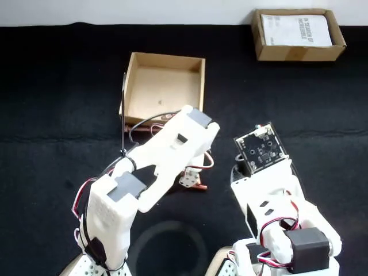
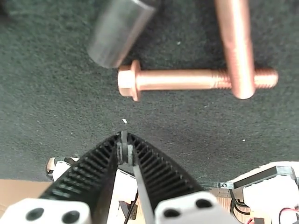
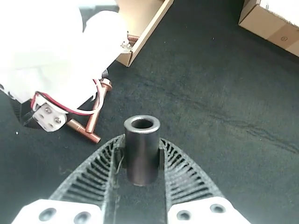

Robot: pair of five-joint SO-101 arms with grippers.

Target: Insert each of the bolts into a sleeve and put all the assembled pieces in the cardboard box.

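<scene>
R gripper [image 3: 141, 143] clamps sleeve [image 3: 141, 156] upright, bore up

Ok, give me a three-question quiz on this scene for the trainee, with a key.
1. True or false: the right gripper is shut on a sleeve.
2. The two copper bolts beyond the left gripper: A) lie crossed on the black cloth; B) sit inside sleeves; C) stand upright.
3. Fill in: the left gripper's jaws are ___, with nothing between them.
Key: 1 true; 2 A; 3 shut.
</scene>
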